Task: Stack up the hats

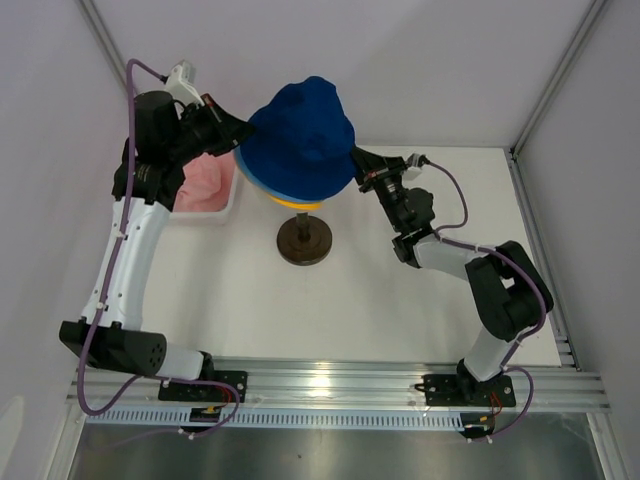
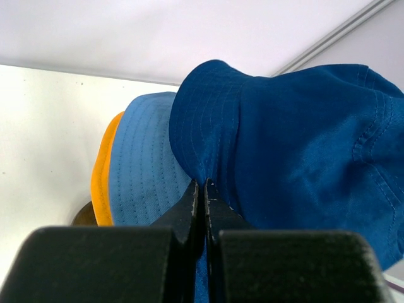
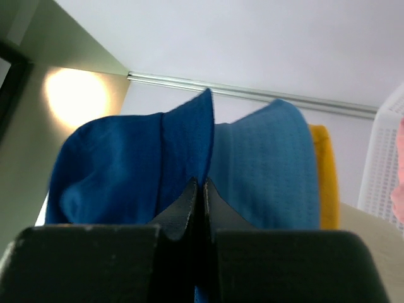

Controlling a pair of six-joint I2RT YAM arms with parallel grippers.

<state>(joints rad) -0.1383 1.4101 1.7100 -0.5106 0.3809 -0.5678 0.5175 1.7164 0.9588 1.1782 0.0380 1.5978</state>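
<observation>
The dark navy hat [image 1: 300, 135] sits on top of the light blue hat [image 1: 262, 178] and the yellow hat [image 1: 297, 203], all stacked on a stand. My left gripper [image 1: 238, 135] is shut on the navy hat's left brim, and blue cloth shows between its closed fingers [image 2: 203, 183]. On the opposite brim my right gripper [image 1: 355, 160] is shut too, pinching navy cloth [image 3: 202, 182]. The wrist views show the navy hat [image 2: 297, 151] [image 3: 120, 170] overlapping the light blue hat [image 2: 145, 164] [image 3: 265, 170] and the yellow hat [image 2: 101, 177] [image 3: 325, 177]. A pale pink hat [image 1: 205, 185] lies in a basket.
The stand's dark round base [image 1: 305, 243] rests mid-table; the head on it is hidden under the hats. A white basket [image 1: 228, 205] stands at the back left beside the left arm, also seen as the white basket [image 3: 379, 164] in the right wrist view. White walls enclose the table.
</observation>
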